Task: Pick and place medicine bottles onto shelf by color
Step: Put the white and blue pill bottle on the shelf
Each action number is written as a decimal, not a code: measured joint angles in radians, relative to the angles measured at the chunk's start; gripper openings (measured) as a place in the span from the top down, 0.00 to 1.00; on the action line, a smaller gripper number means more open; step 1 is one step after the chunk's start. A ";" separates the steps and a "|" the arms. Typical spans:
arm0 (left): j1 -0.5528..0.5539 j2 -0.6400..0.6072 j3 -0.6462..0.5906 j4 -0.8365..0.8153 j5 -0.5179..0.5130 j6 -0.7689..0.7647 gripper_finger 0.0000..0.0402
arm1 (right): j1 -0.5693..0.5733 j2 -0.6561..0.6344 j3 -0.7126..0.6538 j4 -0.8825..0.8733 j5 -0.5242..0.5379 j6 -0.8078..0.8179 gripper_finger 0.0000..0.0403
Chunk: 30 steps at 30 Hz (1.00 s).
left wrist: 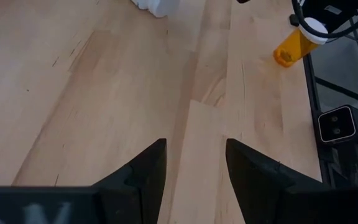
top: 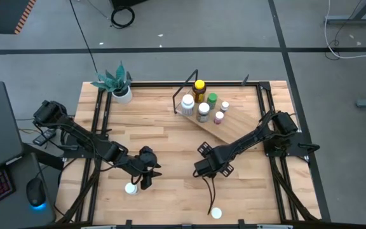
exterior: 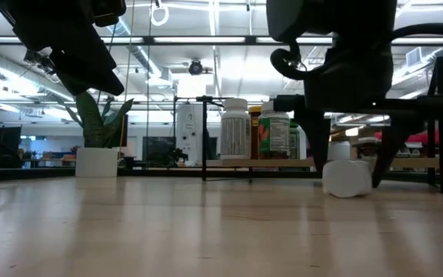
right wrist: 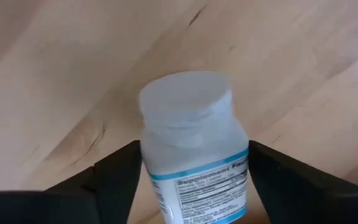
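White bottle lying between the right gripper's fingers

The right gripper (right wrist: pixel 191 180) is holding a white bottle (right wrist: pixel 194 149), cap pointing forward past its fingertips — the shelf (top: pixel 224 124) lies beyond; the left gripper (left wrist: pixel 194 165) is hanging open, empty.

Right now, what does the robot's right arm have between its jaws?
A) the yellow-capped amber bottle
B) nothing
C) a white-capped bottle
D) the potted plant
C: the right wrist view shows a white-capped bottle with a blue-banded label sitting between the right gripper's dark jaws.

The bottle (right wrist: pixel 194 149) label is showing the heading "Supplement Facts"; the smaller print below it is reading as illegible.
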 joint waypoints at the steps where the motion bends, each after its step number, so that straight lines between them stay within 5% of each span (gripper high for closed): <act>1: 0.000 0.000 0.000 0.000 0.000 0.000 0.57 | 0.001 0.000 0.000 0.002 0.005 0.008 0.31; 5: 0.000 0.000 0.000 0.000 0.000 0.000 0.57 | 0.004 -0.001 0.000 0.009 0.000 0.070 0.41; 14: 0.000 0.000 0.000 0.000 0.000 -0.005 0.57 | 0.017 -0.002 0.090 0.165 -0.078 0.264 0.43; 21: 0.000 0.000 0.000 0.000 0.000 -0.032 0.57 | 0.025 -0.023 0.147 0.515 -0.164 0.424 0.42; 30: -0.036 -0.028 0.000 0.001 -0.032 -0.022 0.57 | 0.054 -0.025 -0.037 0.942 -0.155 0.550 0.42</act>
